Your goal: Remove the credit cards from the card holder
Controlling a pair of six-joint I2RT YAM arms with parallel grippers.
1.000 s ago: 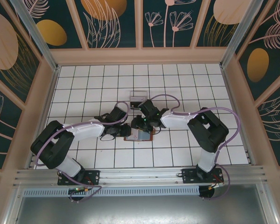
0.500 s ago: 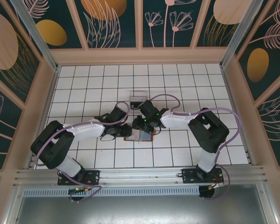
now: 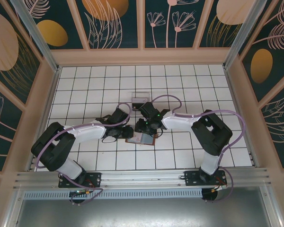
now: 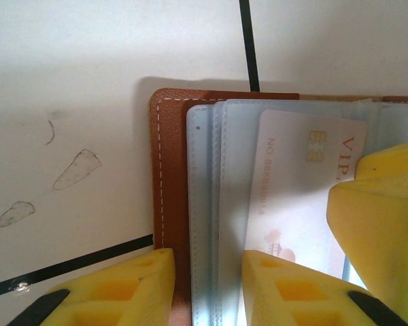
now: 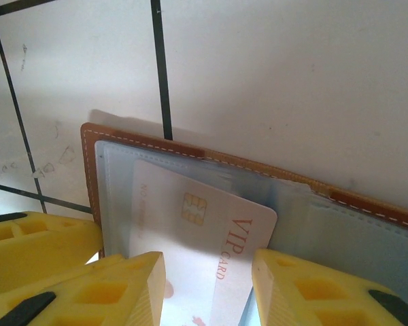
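You are viewing the credit card [image 5: 197, 224], lettered "VIP CARD" beside a gold chip [image 5: 194, 207]; the digits after "NO" are too small to read. It is lying partly sleeved in the opened card holder [image 3: 141, 138], which is resting on the white, black-gridded table [image 3: 85, 85] between the arms. The left gripper [image 4: 207, 272] is straddling the holder's stitched edge, fingers apart. The right gripper [image 5: 207, 272] is holding its fingers apart over the card. Around the cell, teal floral panels [image 3: 180, 28] are standing.

White tiled surface [image 3: 85, 85] w/ black grid lines. Small clear tray [image 3: 141, 99] near centre, sth dark inside. Floral panels [image 3: 113, 21] round the sides.
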